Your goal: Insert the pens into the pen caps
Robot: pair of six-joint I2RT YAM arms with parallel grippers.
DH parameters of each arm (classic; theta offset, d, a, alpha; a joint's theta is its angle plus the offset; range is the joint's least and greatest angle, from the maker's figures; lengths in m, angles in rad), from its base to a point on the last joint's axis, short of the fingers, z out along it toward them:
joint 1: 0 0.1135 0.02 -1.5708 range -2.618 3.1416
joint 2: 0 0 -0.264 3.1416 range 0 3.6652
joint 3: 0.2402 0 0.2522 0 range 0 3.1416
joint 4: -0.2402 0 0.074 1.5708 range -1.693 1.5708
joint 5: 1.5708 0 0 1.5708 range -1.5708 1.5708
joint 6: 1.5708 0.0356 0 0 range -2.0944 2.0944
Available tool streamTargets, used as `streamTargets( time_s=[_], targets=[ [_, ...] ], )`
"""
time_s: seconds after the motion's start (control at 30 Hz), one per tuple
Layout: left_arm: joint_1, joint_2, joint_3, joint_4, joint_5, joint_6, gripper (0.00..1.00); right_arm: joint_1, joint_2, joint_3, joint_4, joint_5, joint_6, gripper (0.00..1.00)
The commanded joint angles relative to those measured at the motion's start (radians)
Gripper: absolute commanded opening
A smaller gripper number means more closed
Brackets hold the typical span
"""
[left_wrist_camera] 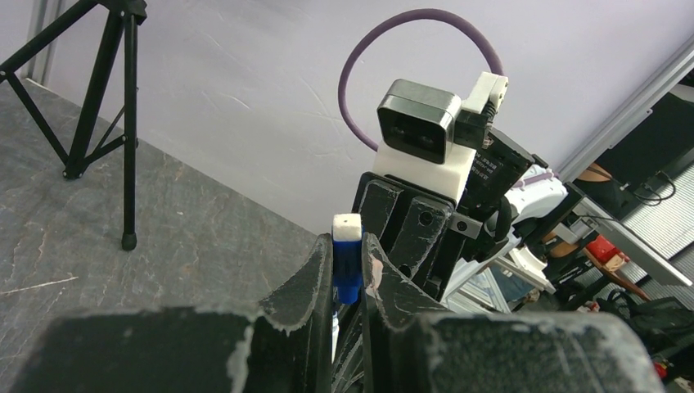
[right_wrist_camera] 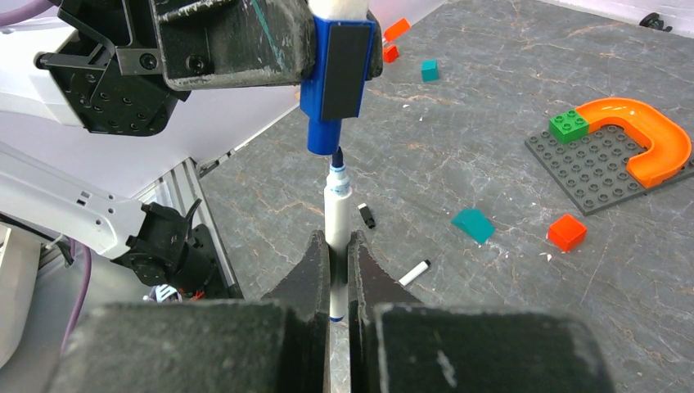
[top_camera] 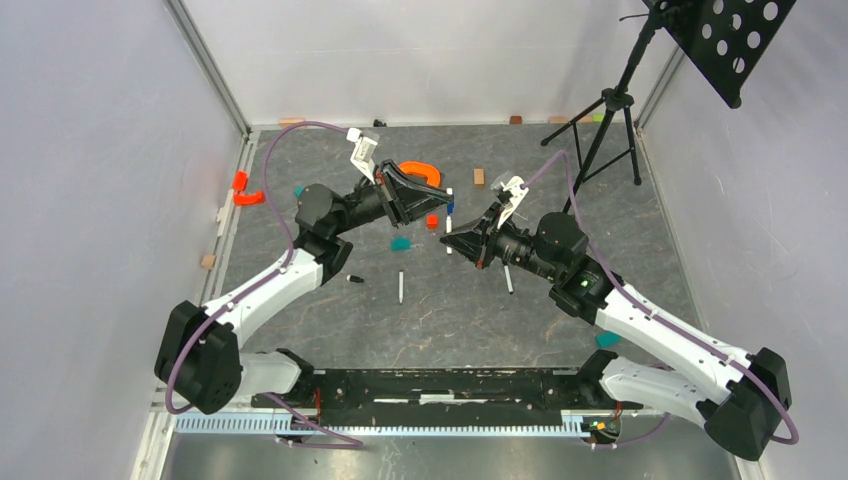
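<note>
The right gripper (right_wrist_camera: 337,241) is clenched on a slim white pen (right_wrist_camera: 337,205), pinched partway along its barrel. The pen's long axis runs crosswise to the fingers, and its dark blue tip points away from the arm bases, toward the far wall. The tip meets the open mouth of a blue cap (right_wrist_camera: 331,82); I cannot tell whether it has gone in. The left gripper (left_wrist_camera: 348,246) grasps that cap from the other side, and the cap is lined up with the pen. The pair hangs above the floor just to the right of an orange arch (top_camera: 420,172).

The arch sits on a grey studded baseplate (right_wrist_camera: 597,168). Nearer the bases than the arch lie two loose pens (top_camera: 401,287) (top_camera: 508,280), both pointing roughly toward the far wall, and a black cap (top_camera: 354,279). A teal brick (right_wrist_camera: 473,224) and a red brick (right_wrist_camera: 566,232) lie close to the arch.

The floor is a dark grey, marbled mat (top_camera: 650,230). Pale lilac walls (top_camera: 100,150) enclose it. Well right of the arch stands a black tripod (top_camera: 610,120).
</note>
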Motion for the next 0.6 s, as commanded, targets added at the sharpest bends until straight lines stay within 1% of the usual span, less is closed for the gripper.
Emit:
streamTargets(
  time_s=[0.0,0.17,0.57],
  targets=[
    [-0.006,-0.006,-0.001,0.005,-0.003,0.047,0.02,0.000,-0.004,0.021,0.028,0.005,-0.008,0.00],
    [-0.006,-0.032,0.000,-0.042,-0.022,0.086,0.02,0.001,-0.013,0.016,0.024,0.004,-0.007,0.00],
    [-0.005,-0.058,-0.004,-0.057,-0.041,0.103,0.02,0.001,-0.024,0.009,0.024,-0.007,0.001,0.00]
  ],
)
